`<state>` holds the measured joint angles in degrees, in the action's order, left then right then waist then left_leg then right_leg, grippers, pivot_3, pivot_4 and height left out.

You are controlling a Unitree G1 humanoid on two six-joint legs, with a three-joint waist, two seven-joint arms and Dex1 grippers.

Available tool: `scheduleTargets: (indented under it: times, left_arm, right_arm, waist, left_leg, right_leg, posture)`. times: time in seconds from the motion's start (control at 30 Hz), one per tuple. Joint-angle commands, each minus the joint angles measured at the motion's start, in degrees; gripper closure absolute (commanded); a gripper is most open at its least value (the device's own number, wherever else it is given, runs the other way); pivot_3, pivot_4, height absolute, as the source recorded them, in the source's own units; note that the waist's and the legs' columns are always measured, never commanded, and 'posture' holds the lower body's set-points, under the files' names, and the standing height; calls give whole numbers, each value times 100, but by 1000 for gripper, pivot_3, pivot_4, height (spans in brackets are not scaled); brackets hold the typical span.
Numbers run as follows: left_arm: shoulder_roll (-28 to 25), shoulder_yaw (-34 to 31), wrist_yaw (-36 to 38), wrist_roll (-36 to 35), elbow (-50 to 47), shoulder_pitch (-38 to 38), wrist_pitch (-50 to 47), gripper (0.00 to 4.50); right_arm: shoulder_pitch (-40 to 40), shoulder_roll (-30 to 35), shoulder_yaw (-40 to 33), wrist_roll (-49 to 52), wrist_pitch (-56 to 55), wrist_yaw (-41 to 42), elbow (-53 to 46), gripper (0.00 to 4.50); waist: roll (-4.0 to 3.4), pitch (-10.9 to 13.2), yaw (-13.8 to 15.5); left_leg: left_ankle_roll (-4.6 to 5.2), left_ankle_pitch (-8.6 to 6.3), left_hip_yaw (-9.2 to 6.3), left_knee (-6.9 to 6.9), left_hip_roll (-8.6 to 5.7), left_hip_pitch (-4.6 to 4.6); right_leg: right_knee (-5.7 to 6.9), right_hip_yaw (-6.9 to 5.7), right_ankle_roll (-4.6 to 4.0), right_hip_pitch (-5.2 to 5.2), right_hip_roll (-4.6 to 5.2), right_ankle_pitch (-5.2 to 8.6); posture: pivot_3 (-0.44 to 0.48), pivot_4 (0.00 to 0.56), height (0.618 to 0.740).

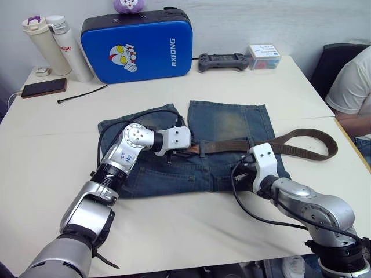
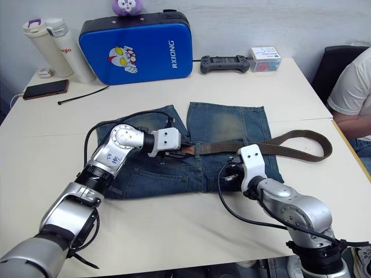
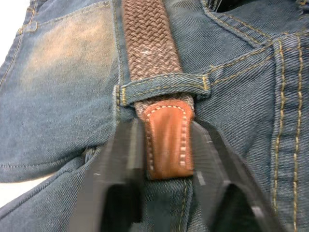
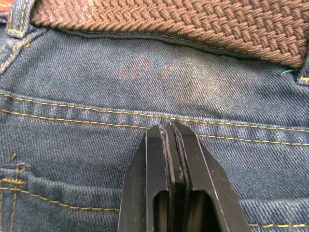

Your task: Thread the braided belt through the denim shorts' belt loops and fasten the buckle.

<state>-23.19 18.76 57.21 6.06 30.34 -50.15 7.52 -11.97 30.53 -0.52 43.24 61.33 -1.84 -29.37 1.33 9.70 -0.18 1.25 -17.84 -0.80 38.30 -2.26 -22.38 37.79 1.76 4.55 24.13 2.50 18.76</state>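
Observation:
The denim shorts (image 1: 226, 124) lie flat mid-table, waistband toward me. The braided belt (image 1: 301, 134) runs along the waistband and curls back in a loop off the shorts' right side. Its tan leather tip (image 3: 166, 140) has come out from under one of the belt loops (image 3: 164, 84), and my left gripper (image 1: 186, 152) is closing on that tip, one finger on each side. My right gripper (image 4: 170, 133) is shut with nothing in it, hovering over the denim just below the belt (image 4: 193, 24), near the shorts' right side. The buckle is hidden.
A blue case (image 1: 137, 47) stands at the back, with two bottles (image 1: 43, 46), a phone (image 1: 43, 87) and a black cable tie (image 1: 81, 94) to its left. A game controller (image 1: 222, 61) and a small box (image 1: 264, 57) lie back right. A person (image 1: 353, 87) sits at the right edge.

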Motion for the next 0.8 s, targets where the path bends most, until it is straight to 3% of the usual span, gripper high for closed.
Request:
scheduleTargets:
  times: [0.03,0.1,0.6,0.8]
  left_arm:
    - [-116,-211,77,-114,0,-145,1,3942]
    - [-188,-261,124,-138,-38,-135,-16,4468]
    - [-1646,-693,340,-150,-359,528,125,4468]
    - [-1900,-797,118,-53,-206,675,141,4468]
  right_arm:
    - [12,-105,-89,-188,94,45,20,4500]
    - [16,-137,-100,-241,118,80,37,4500]
    - [-38,-156,-54,-703,149,493,411,4500]
    - [-162,-179,-31,-854,160,664,519,4500]
  waist:
    - [0,0,-3]
    - [0,0,-4]
    - [11,-9,-33]
    - [41,-30,-1]
  left_leg:
    - [0,0,0,0,0,1]
    - [0,0,0,-1,0,1]
    - [-1,0,0,-7,0,9]
    - [7,-4,-1,-7,0,10]
  right_leg:
    - [0,0,0,0,0,0]
    - [0,0,0,0,0,0]
    - [2,1,-1,0,0,0]
    - [2,0,-1,-3,2,0]
  posture:
    - [0,150,738]
    - [0,150,738]
    - [0,150,738]
    - [0,150,738]
